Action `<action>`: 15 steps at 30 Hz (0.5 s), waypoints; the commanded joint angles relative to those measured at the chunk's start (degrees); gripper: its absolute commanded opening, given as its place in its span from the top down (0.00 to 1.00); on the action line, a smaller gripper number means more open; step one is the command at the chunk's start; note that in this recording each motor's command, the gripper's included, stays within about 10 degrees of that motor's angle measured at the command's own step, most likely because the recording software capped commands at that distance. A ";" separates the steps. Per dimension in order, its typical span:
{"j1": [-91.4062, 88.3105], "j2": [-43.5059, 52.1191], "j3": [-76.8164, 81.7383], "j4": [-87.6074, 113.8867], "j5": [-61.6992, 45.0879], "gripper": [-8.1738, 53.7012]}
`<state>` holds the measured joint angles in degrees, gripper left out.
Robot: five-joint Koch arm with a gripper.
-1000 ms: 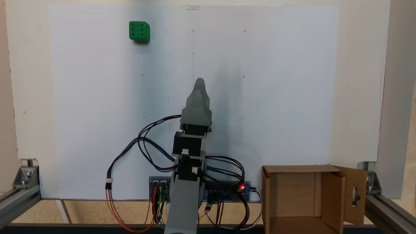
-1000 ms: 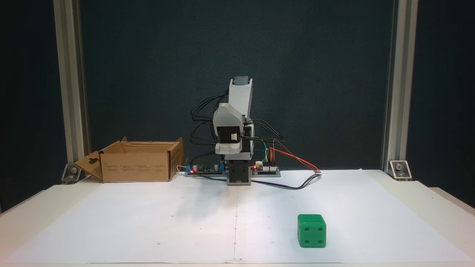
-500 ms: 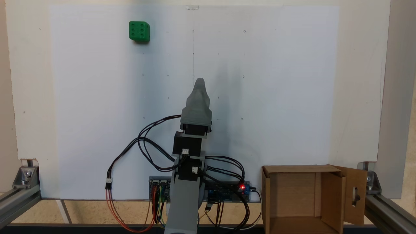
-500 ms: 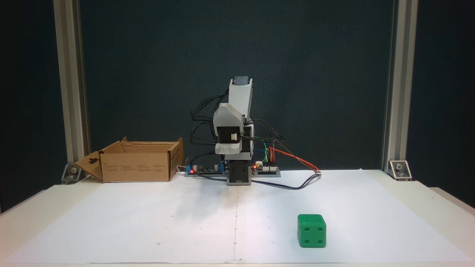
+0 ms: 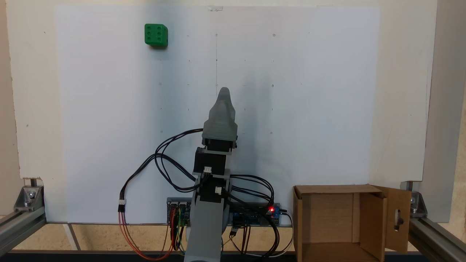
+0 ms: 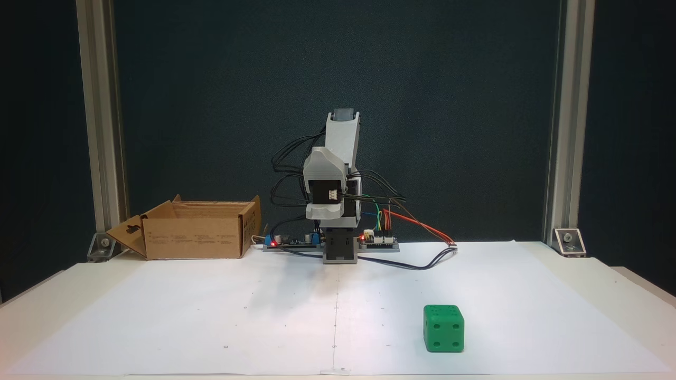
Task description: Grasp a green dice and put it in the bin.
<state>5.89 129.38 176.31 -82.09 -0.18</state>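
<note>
White paper [image 5: 291, 109] covers the table, with a dark wall behind it in a fixed view. On this paper the green dice [image 5: 156, 35] rests alone, near the far edge from the arm's base. In a fixed view it lies up and to the left of the gripper [image 5: 223, 91], well apart from it. The arm is folded over its base, and the jaws overlap from above, so I cannot tell how wide they stand; nothing is seen in them. Beside the base stands the bin [image 6: 193, 237], with its top open.
</note>
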 commanded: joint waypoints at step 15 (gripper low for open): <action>-1.67 6.06 -10.20 23.01 -2.99 0.15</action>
<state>4.48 129.38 171.83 -64.16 -0.18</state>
